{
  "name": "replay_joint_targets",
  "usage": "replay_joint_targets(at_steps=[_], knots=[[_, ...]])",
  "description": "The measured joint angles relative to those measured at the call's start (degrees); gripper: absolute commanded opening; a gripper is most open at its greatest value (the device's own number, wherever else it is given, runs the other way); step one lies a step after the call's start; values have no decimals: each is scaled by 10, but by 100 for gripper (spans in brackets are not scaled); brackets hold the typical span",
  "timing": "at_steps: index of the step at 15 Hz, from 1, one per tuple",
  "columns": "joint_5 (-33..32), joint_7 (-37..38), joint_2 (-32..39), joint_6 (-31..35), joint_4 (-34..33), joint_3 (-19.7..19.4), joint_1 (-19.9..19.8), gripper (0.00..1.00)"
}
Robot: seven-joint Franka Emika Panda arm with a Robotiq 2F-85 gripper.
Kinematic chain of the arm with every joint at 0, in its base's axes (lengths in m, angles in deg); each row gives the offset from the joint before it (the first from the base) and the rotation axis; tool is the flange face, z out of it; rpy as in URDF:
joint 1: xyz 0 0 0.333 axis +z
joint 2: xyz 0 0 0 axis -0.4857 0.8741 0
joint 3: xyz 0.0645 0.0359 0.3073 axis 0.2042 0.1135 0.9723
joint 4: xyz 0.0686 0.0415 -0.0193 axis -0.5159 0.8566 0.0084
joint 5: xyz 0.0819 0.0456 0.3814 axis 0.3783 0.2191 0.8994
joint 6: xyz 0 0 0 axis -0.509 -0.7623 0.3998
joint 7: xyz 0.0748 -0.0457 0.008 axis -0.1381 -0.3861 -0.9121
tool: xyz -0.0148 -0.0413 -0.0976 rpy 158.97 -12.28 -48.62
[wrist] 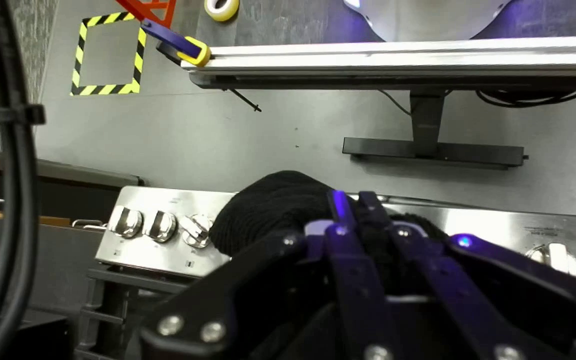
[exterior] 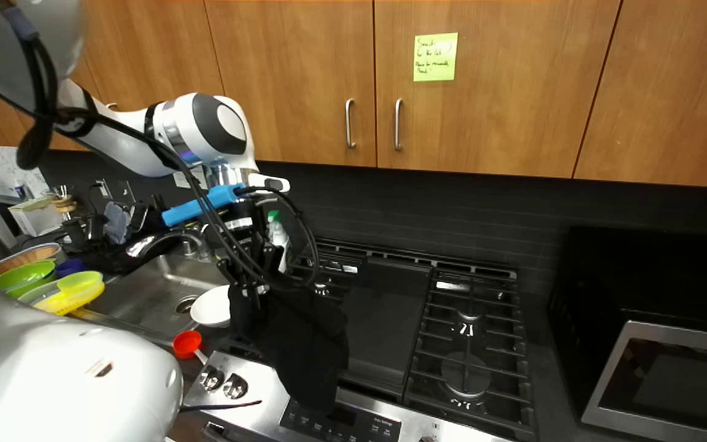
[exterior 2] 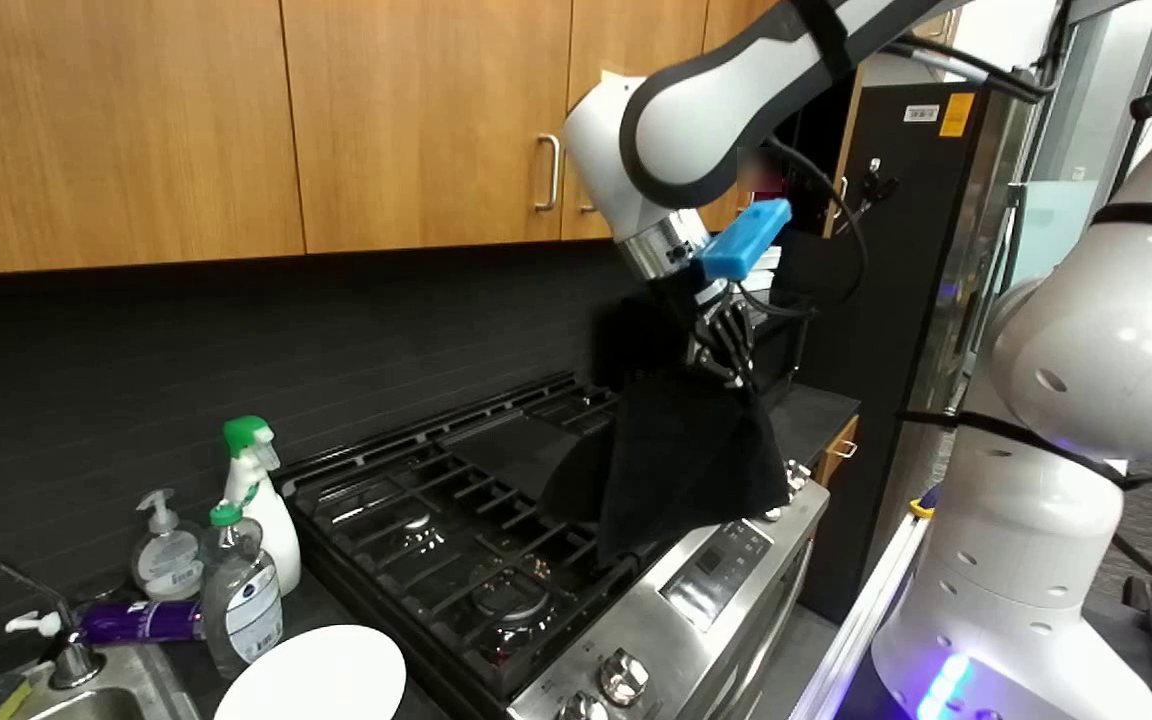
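One black ribbed cloth (exterior 2: 691,460) hangs clamped in the gripper (wrist: 354,202) over the gas range (exterior 2: 671,630); carrying it high should clear the knobs (wrist: 196,231).

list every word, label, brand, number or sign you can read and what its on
"for the": yellow-green square paper note on brown wooden cabinet
"Please be": same note; its other words are unclear
Too small or blurred: clear plastic pump bottle, green-capped clear bottle, purple cylindrical container, black oven panel, white rectangular fridge sticker
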Motion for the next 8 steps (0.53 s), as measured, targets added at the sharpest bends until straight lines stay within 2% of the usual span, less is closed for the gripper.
replay_joint_targets(at_steps=[4,8], knots=[[-7,-25,-63,-26,10,-20,-29,2],[-31,-48,-92,-28,5,-66,-80,2]])
